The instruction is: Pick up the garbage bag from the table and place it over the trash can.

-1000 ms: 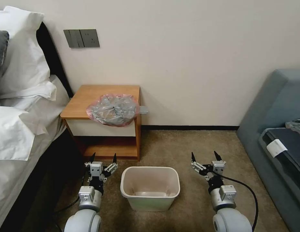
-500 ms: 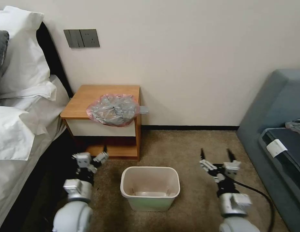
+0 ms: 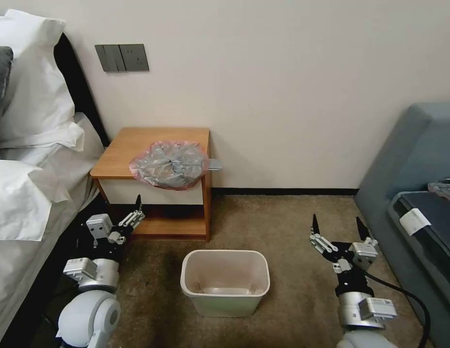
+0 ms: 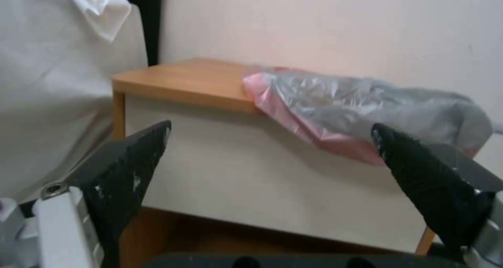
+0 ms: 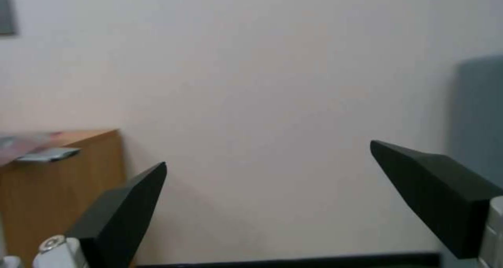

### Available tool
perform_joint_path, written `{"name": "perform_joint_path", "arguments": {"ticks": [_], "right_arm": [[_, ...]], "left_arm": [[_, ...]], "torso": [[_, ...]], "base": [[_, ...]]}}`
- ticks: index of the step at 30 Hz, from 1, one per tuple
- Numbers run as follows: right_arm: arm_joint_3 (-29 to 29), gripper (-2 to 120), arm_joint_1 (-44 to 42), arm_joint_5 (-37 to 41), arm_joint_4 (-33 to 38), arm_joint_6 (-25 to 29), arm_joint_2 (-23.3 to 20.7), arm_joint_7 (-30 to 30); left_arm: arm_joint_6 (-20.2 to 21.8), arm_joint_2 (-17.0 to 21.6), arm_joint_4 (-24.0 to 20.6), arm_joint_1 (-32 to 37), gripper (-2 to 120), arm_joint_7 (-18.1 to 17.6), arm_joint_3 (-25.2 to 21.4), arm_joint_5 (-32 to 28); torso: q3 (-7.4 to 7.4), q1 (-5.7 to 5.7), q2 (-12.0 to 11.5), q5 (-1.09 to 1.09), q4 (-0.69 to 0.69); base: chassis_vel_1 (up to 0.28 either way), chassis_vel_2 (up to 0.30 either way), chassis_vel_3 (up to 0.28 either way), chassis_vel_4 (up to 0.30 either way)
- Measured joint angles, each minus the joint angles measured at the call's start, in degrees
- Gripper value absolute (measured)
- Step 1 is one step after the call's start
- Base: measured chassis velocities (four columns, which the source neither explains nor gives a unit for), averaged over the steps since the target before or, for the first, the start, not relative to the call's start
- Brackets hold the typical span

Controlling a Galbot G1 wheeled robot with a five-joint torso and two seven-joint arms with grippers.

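The garbage bag point(image 3: 169, 165) lies crumpled on the front right part of the table point(image 3: 133, 145), its pinkish edge drooping over the top of the white drawer front point(image 3: 138, 192). Working from your left: the bed point(image 3: 26, 193) with its white pillows runs along that side, and your left gripper point(image 3: 119, 216) hangs low between the bed and the table, level with the lower shelf. Its fingers are spread wide with nothing between them; in the left wrist view they frame the drawer front, with the bag point(image 4: 361, 111) above them on the tabletop point(image 4: 183, 79). In the middle, the trash can point(image 3: 225, 282) stands upright on the carpet point(image 3: 283, 217) just in front of the table. Further right, your right gripper point(image 3: 337, 228) hovers over the carpet, well apart from the can, fingers likewise parted and empty. The grey sofa point(image 3: 418, 193) closes off your right side.
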Motion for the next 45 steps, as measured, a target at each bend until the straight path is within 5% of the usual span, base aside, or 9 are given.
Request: {"name": "perform_joint_path", "arguments": {"ticks": [8, 11, 12, 15, 22, 38, 45], "right_arm": [[-8.3, 100, 14.8, -8.1, -13.7, 3.0, -7.6, -2.3], [-12.0, 100, 23.2, -17.0, -20.6, 5.5, -10.6, -2.8], [-12.0, 100, 23.2, -17.0, -20.6, 5.5, -10.6, -2.8], [-16.0, 100, 34.2, -34.6, -31.1, 12.4, -12.0, -2.8], [-23.0, 100, 47.1, -43.6, -41.9, 15.7, -11.5, -2.8], [-32.9, 99, 61.5, -48.6, -57.5, 17.6, -7.2, 1.2], [-35.6, 74, 63.6, -47.9, -59.3, 17.0, -7.1, 1.8]], "left_arm": [[-1.7, -2.0, 1.6, 1.0, 100, -0.6, 0.2, 3.9], [-1.8, -2.3, 2.0, 1.1, 100, -0.6, -0.4, 4.5], [-1.8, -2.3, 2.0, 1.1, 100, -0.6, -0.4, 4.5], [-1.7, -4.1, 3.4, 0.4, 100, -0.2, -0.2, 5.2], [-1.7, -6.2, 6.2, -1.1, 100, 0.3, 0.2, 6.1], [-1.7, -4.9, 9.8, -4.0, 100, 0.4, 0.0, 4.9], [-1.6, -5.1, 9.9, -4.3, 100, 0.1, 0.0, 4.8]], "torso": [[0.01, 0.0, 0.0, 0.0, 0.01], [0.01, 0.0, 0.0, 0.01, 0.02], [0.01, 0.0, 0.0, 0.01, 0.02], [0.01, 0.0, 0.0, 0.0, 0.0], [0.01, 0.0, 0.0, -0.01, 0.01], [0.0, 0.01, 0.0, -0.01, 0.0], [0.0, 0.01, 0.0, -0.01, 0.0]], "base": [[0.0, 0.0, 0.0, 0.0], [0.0, 0.0, 0.0, 0.0], [0.0, 0.0, 0.0, 0.0], [0.0, 0.0, 0.0, 0.0], [0.0, 0.0, 0.0, 0.0], [0.0, 0.0, 0.0, 0.0], [0.0, 0.0, 0.0, 0.0]]}}
